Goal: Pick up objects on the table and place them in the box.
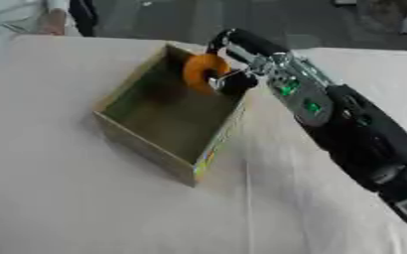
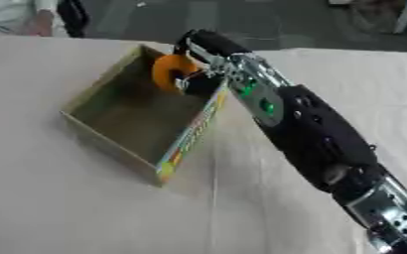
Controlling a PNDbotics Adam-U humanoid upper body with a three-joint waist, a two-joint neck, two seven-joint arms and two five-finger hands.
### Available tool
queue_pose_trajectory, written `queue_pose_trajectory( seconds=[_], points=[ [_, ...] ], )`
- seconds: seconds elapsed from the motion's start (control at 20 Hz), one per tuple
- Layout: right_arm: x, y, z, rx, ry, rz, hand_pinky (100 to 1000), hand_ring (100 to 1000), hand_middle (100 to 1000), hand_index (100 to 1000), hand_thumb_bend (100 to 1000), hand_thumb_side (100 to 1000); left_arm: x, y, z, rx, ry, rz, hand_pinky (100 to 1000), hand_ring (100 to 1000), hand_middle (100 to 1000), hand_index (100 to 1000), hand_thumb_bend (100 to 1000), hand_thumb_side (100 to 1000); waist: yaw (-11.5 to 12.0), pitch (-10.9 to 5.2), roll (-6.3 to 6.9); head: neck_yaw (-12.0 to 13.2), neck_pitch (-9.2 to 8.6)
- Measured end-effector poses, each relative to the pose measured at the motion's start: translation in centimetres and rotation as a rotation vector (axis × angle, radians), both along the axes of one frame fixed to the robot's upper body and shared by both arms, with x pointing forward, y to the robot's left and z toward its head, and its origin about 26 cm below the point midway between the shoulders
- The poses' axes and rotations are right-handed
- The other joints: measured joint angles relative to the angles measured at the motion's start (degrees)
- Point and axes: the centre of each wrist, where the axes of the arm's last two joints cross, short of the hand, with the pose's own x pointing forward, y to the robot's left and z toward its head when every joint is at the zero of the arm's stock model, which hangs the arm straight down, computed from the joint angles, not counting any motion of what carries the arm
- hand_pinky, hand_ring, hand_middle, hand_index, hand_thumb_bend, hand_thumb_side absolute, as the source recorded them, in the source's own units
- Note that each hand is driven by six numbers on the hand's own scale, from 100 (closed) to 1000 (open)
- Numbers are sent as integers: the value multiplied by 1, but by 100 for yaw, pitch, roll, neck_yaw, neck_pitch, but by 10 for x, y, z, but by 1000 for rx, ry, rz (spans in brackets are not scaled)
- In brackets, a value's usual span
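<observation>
An orange [image 1: 200,72], a round fruit, is held by the right robot hand [image 1: 233,74], whose dark fingers curl round the orange's right-hand edge. The orange hangs inside the outline of the box [image 2: 94,92], above the far right corner of the opening and close to the right wall; whether it touches the wall or the floor of the box cannot be told. From the robot hand, the wrist runs back as a silver section carrying two small green lights, then widens into a black forearm that leaves the view at the lower right corner. The box is an open-topped rectangular cardboard carton, set askew on the counter [image 1: 68,198], with one corner pointing toward the viewer; its interior is olive-brown and shows no other contents, and a strip of coloured print runs along the top of its right wall. The counter is covered with a pale cloth that shows a faint crease running down to the right of the box's near corner. The left robot hand appears in neither view.
</observation>
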Motion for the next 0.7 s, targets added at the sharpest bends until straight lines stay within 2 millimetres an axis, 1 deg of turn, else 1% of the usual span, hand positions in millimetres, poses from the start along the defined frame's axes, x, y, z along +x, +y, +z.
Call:
queue_pose_trajectory(
  seconds=[0.05,0.1,0.15,0.25,0.35,0.5,0.6,0.7],
  points=[
    [-1,0,1,-11,7,6,848,933,794,822,100,259,0,0,0,0,0,0,626,612,552,779,119,917,-6,0,-1,1,0],
    [-2,0,2,-20,12,11,861,949,824,862,100,344,0,0,0,0,0,0,626,613,552,779,120,916,-17,-1,-1,3,0],
    [-2,0,4,-28,18,15,867,958,842,883,100,427,0,0,0,-1,0,1,626,613,552,779,121,917,-29,-2,-1,7,0],
    [-4,-1,9,-35,25,19,872,966,861,897,100,517,0,0,0,-1,1,1,625,613,552,780,122,917,-33,-11,-2,16,0],
    [-5,-2,15,-34,21,21,874,967,866,907,100,564,0,0,0,-2,3,2,625,613,552,780,122,916,-46,-31,-2,31,0],
    [-8,-4,23,-21,16,23,877,971,870,914,100,607,0,0,-1,-2,4,3,625,613,552,779,122,914,-60,-59,-1,35,0],
    [-10,-3,25,-13,18,28,878,972,867,913,100,594,0,0,-1,-2,4,3,625,613,552,779,122,915,-61,-65,0,36,0],
    [-12,-3,29,11,12,33,877,967,863,915,100,621,0,1,-1,-3,6,4,624,613,552,779,123,915,-76,-71,8,37,0]
  ],
)
